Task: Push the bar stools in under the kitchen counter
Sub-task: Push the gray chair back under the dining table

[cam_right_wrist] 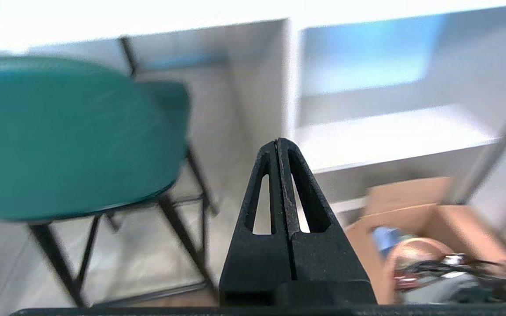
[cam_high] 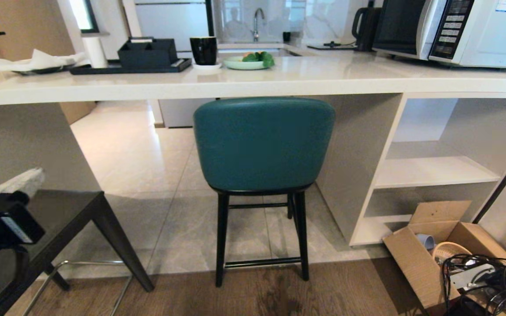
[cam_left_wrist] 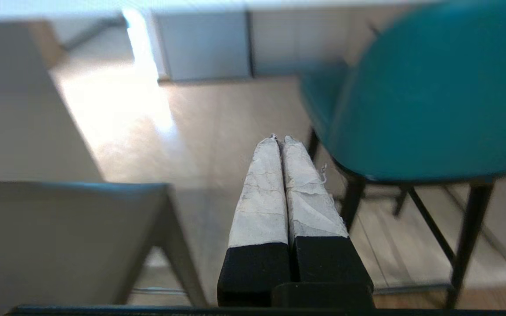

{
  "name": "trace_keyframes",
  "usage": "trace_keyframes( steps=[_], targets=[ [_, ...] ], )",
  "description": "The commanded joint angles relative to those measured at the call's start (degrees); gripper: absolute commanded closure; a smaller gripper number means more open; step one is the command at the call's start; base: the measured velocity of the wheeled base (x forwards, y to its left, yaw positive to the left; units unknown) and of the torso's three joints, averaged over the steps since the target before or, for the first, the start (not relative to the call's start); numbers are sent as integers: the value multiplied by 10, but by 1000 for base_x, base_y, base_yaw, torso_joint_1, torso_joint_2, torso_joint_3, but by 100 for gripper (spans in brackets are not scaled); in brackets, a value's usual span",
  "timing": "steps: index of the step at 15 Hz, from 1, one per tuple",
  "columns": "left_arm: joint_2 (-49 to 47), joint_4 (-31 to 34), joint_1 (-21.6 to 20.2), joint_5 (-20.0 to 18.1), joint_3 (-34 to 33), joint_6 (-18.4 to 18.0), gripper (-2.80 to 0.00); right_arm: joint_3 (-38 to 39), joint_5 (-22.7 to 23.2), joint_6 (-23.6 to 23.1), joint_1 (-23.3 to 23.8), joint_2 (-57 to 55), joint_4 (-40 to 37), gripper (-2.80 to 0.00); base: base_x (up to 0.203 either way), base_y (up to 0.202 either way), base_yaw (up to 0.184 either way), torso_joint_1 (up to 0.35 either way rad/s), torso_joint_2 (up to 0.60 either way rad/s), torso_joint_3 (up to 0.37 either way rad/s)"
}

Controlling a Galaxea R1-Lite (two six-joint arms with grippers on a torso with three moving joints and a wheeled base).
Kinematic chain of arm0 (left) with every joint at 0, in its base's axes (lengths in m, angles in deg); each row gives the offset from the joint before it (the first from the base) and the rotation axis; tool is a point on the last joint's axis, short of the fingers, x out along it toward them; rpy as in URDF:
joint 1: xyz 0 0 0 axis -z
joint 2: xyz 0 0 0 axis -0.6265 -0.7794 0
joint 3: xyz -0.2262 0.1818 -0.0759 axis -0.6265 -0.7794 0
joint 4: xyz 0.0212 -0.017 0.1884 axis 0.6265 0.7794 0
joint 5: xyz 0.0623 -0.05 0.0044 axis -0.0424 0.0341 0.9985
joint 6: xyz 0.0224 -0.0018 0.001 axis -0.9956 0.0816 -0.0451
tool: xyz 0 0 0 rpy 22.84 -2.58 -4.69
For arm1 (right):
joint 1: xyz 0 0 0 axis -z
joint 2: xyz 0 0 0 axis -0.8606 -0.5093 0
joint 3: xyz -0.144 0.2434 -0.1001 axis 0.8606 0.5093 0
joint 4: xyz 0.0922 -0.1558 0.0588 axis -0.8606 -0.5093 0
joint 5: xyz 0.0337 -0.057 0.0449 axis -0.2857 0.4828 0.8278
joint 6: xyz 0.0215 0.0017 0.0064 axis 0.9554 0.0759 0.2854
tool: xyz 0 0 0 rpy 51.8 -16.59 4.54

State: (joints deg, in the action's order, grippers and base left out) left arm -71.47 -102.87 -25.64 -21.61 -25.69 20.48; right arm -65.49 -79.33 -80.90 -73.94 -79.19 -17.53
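Note:
The teal bar stool stands at the middle of the kitchen counter, its curved back just below the white countertop edge and its black legs on the floor. The grey bar stool stands at the lower left, out from the counter, with its dark leg and metal footrest showing. My left gripper, with white-taped fingers, hangs shut and empty above the grey stool, left of the teal stool. My right gripper is shut and empty, right of the teal stool, touching nothing.
Open white shelves close the counter's right end. An open cardboard box and tangled cables lie on the floor at the lower right. A thin dark rod leans there. A tray, cup, plate and microwave sit on the counter.

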Motion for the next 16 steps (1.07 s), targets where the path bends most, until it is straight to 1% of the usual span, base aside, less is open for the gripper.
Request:
trace_keyframes(
  steps=[1, 4, 6, 7, 9, 10, 11, 12, 14, 16],
  targets=[
    [149, 42, -32, 0, -10, -2, 0, 36, 0, -6, 28, 145, -24, 0, 0, 0, 0, 0, 0, 0],
    [320, 178, -80, -15, -11, -4, 0, 55, 1, -13, 92, 261, -106, 0, 0, 0, 0, 0, 0, 0],
    [413, 315, -101, -36, 5, -5, 0, 60, 5, -16, 105, 330, -157, 0, 0, 0, 0, 0, 0, 0],
    [452, 372, -113, -52, 10, -6, 0, 63, 15, -16, 107, 371, -187, 0, 0, 0, 0, 0, 0, 0],
    [518, 429, -124, -108, -5, -5, 0, 67, 53, -18, 113, 444, -252, 0, 0, 0, 0, 0, 0, 0],
    [549, 460, -127, -126, -18, -6, 0, 70, 68, -22, 127, 475, -290, 0, 0, 0, 0, 0, 0, 0],
    [567, 492, -129, -134, -33, -6, 0, 75, 76, -34, 138, 503, -324, 0, 0, 0, 0, 0, 0, 0],
    [569, 506, -130, -138, -51, -1, 0, 86, 80, -47, 143, 535, -349, 0, 0, 0, 0, 0, 0, 0],
    [568, 505, -131, -138, -90, 0, 0, 150, 95, -63, 147, 587, -373, 0, 0, 0, 0, 0, 0, 0],
    [568, 471, -131, -132, -143, 2, 0, 229, 103, -70, 149, 594, -351, 0, 0, 0, 0, 0, 0, 0]
  ],
)
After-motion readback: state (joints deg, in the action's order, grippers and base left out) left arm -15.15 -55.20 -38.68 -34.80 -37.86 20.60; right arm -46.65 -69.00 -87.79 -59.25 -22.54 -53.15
